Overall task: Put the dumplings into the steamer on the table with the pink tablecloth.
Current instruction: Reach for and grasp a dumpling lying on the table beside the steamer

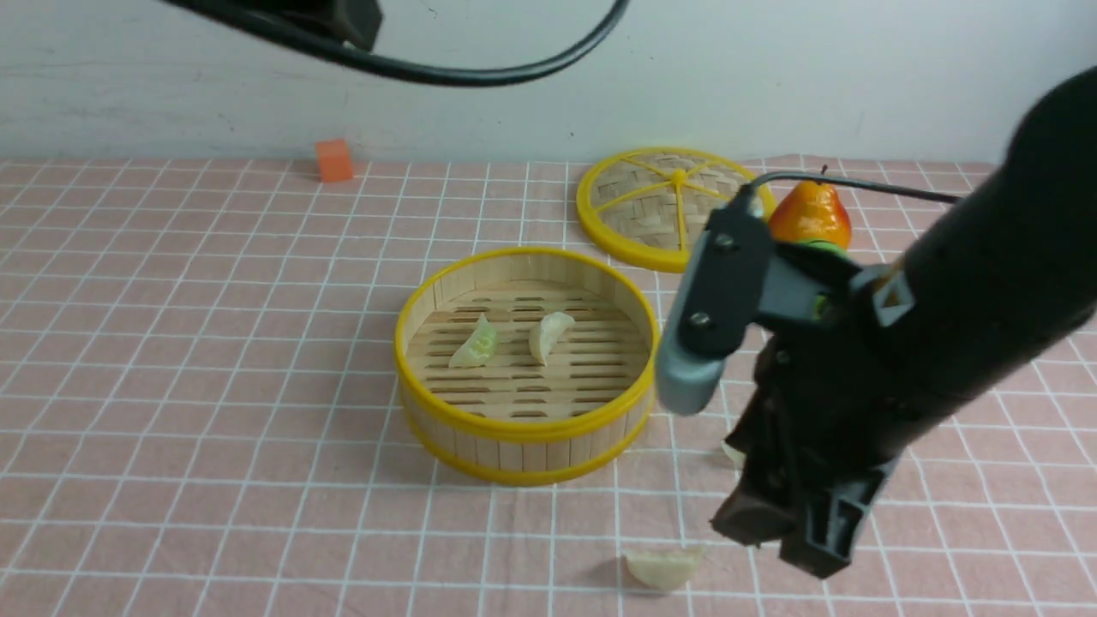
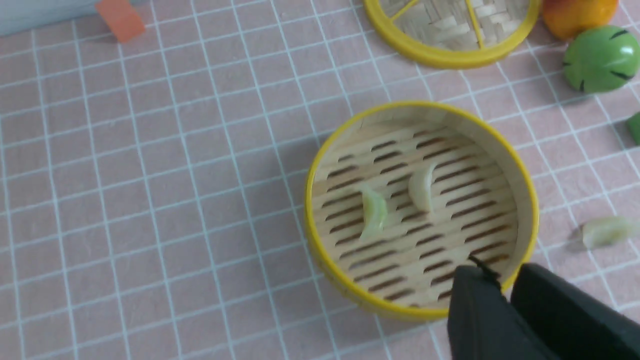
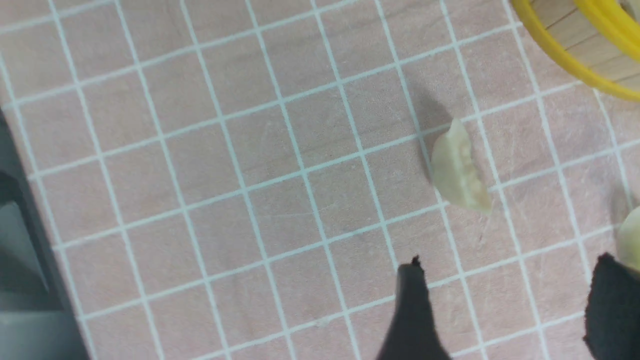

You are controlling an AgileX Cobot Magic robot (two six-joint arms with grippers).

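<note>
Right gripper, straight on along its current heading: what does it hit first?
Probably bare pink cloth: the open right gripper points down at it. One dumpling lies just off that line, a second dumpling sits beside a fingertip, so a slight offset could clip either. Depth is unclear.

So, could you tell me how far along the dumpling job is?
Halfway: two dumplings lie in the steamer. Nothing is in hand; the right gripper hangs open over the pink tablecloth. Remaining: the near dumpling and the dumpling beside the gripper.
</note>
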